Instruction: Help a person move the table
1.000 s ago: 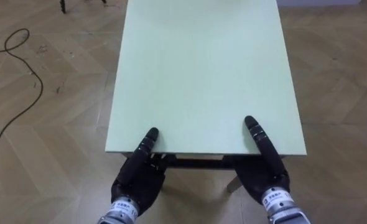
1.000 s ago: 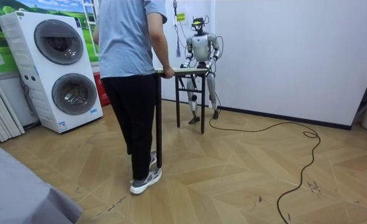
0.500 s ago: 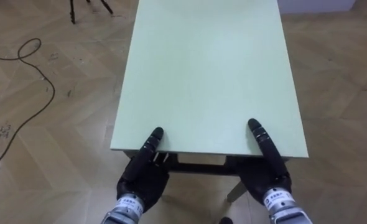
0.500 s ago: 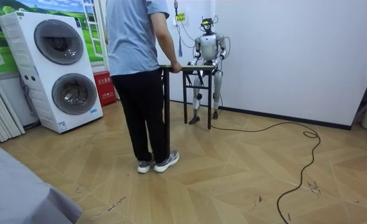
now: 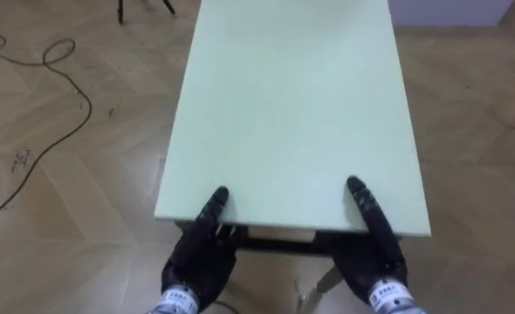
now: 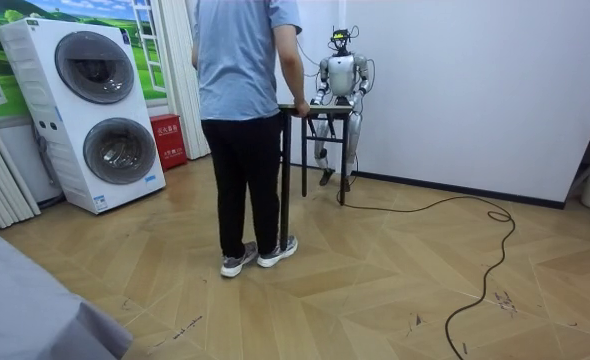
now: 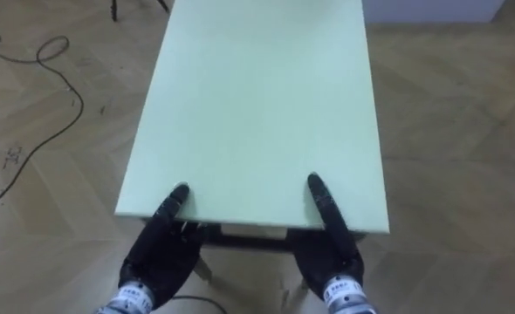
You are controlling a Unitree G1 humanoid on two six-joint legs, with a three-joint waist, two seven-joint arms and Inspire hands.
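Left eye view: the table [image 5: 292,105] is held at its near edge, with the left hand [image 5: 196,257] by the left corner and the right hand [image 5: 373,253] by the right. A thumb is laid flat on the top by each hand. The rest is tucked under the edge, so the grip cannot be told. Compared with a second ago, the cable [image 5: 65,65] on the floor is seen nearer the table's left side, a shift put down to the robot's own travel. In the room view, the table, the person [image 6: 240,90] holding its far end and the robot are all found further to that view's right. The carry is judged well under way, with the top kept level.
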